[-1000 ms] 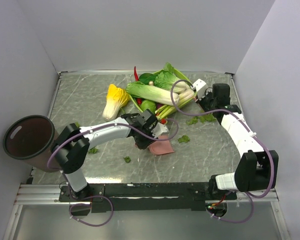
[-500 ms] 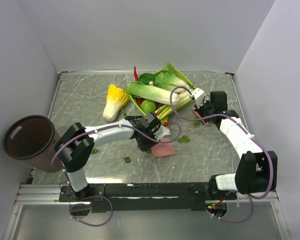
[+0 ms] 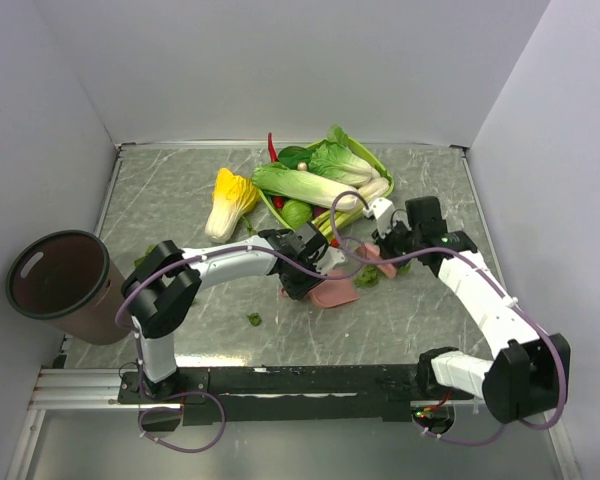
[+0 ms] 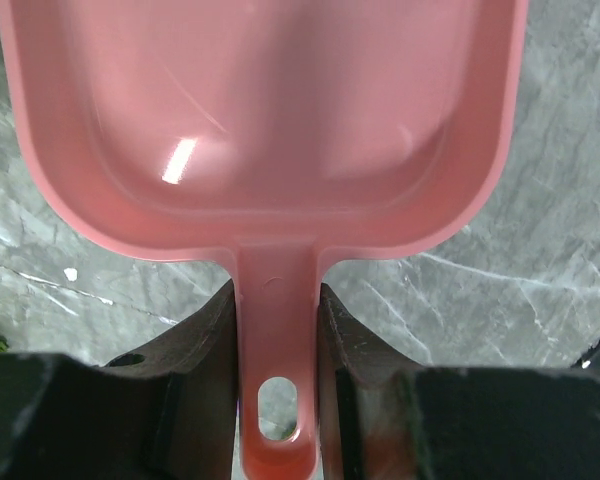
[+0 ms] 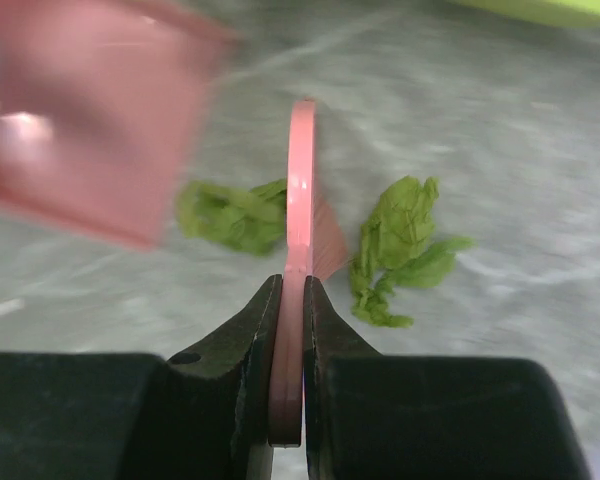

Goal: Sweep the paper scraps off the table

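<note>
- Top external view, far left: one round dark brown bin [image 3: 58, 285] sits at the edge of the grey marble-patterned surface [image 3: 180, 190].
- Dark-green ragged paper scraps [image 3: 254, 319]: one lies alone near the front edge.
- Left pincer [image 4: 277, 300] is clenched on the handle of the one pink plastic dustpan [image 4: 270, 120], at centre.
- Right pincer [image 5: 290, 285] grasps one thin pink flat sweeper blade [image 5: 300, 190] on edge, with one scrap on each side of it, near the pan.
- Three scraps show clearly; arms may hide more.
- They look feather-light, limp and flimsy: poor to pinch, better pushed from their far side with the blade's edge kept on the surface.
</note>
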You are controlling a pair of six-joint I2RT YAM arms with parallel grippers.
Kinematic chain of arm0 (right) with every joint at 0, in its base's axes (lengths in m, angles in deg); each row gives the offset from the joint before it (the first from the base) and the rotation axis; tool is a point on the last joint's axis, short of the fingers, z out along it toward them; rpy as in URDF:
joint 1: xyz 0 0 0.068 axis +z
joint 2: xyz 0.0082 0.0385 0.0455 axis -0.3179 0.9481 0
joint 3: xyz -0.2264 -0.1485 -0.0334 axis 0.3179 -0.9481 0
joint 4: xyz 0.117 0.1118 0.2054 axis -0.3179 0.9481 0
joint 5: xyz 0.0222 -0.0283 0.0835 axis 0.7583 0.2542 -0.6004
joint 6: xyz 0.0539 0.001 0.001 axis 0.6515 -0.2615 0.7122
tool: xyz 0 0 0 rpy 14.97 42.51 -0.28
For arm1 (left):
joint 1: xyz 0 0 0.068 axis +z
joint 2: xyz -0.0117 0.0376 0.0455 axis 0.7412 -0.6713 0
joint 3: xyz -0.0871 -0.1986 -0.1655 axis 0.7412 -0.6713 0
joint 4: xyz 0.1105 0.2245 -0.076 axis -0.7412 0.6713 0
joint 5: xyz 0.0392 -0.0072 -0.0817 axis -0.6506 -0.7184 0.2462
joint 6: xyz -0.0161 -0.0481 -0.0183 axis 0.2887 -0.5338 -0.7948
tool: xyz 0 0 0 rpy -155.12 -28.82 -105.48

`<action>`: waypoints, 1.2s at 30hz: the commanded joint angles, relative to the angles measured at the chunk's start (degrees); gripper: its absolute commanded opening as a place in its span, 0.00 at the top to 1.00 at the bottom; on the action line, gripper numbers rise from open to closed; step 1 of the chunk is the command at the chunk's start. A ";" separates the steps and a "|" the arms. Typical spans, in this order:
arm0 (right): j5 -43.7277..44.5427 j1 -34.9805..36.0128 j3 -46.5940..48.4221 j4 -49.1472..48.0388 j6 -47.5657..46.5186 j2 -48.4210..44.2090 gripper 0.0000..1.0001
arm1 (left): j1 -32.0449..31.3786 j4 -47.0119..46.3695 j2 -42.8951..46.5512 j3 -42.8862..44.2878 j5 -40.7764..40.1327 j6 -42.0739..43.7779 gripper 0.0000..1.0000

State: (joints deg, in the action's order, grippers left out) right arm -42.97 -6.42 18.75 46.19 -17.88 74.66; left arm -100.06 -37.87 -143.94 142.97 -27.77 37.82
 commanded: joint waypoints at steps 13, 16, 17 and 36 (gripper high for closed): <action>-13.03 0.01 6.37 11.33 9.73 -14.04 1.00 | -0.86 1.38 2.46 0.45 -0.63 3.15 0.99; -6.35 0.01 6.02 10.72 9.72 -16.15 1.00 | -0.77 2.78 4.39 -0.70 -1.42 5.35 0.99; -4.86 0.01 5.94 10.72 9.90 -16.59 1.00 | -0.77 3.14 5.09 -0.96 -1.42 6.57 0.99; 10.37 -1.40 -3.21 8.25 21.14 -16.07 1.00 | -1.65 10.35 2.82 -2.28 -2.74 12.74 0.99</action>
State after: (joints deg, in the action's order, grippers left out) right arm -31.80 -7.40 15.30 55.92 -0.46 57.59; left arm -100.74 -29.72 -140.05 140.54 -30.02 49.60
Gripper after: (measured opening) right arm 0.153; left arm 0.339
